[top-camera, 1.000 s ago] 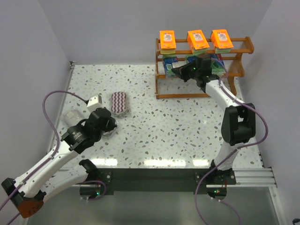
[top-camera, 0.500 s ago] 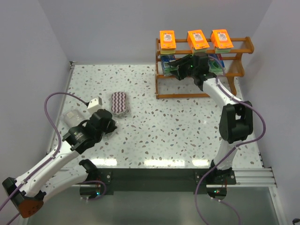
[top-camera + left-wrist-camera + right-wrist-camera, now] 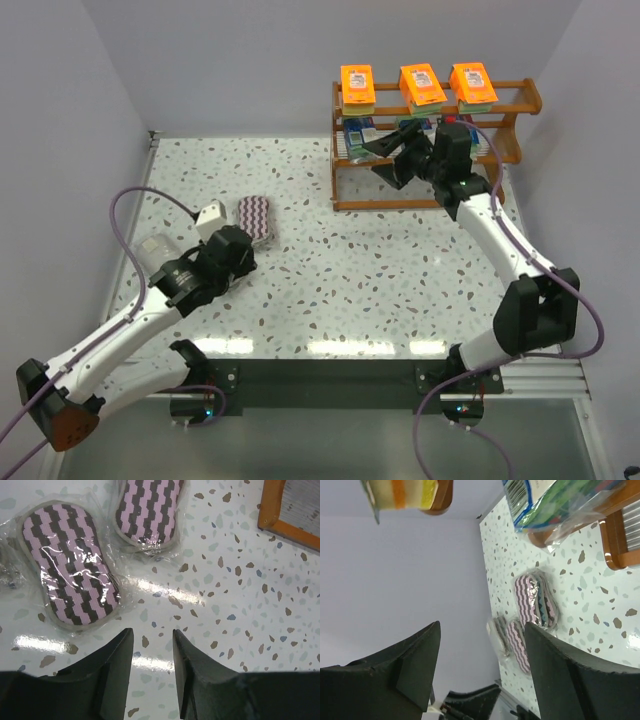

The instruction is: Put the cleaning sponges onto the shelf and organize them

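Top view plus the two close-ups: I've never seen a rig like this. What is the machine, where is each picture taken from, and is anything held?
These are two robot arms bolted at the near edge of the table. The wide picture looks down from above and behind them; each close-up comes from a wrist camera, its own black fingers at the bottom. The left claw is open next to two bagged zigzag pads lying on the table. The right claw is open before the wooden shelf, which carries three orange packs on top and blue-green packs below. Neither claw holds anything.
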